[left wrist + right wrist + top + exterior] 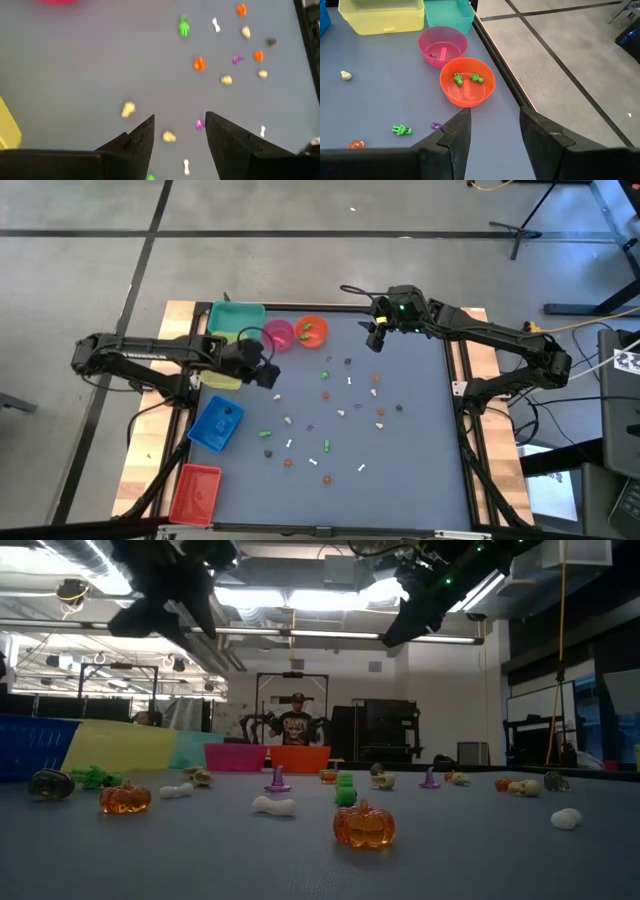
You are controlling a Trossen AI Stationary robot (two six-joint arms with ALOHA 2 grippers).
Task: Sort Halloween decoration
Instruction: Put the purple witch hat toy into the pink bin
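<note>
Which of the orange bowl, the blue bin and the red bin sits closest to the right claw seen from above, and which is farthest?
Measured from the right gripper in the high view:
1. Orange bowl, just beside it at the table's far edge.
2. Blue bin, across the table on the left side.
3. Red bin, at the near left corner, farthest.

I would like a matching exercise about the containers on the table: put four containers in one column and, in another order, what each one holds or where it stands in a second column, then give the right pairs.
Things:
1. orange bowl
2. pink bowl
3. red bin
4. yellow bin

Descriptions:
A. at the near left corner of the table, apart from the others
B. holds two green figures
C. stands beside the teal bin
D. holds a pink piece

Pairs: 1-B, 2-D, 3-A, 4-C
</note>
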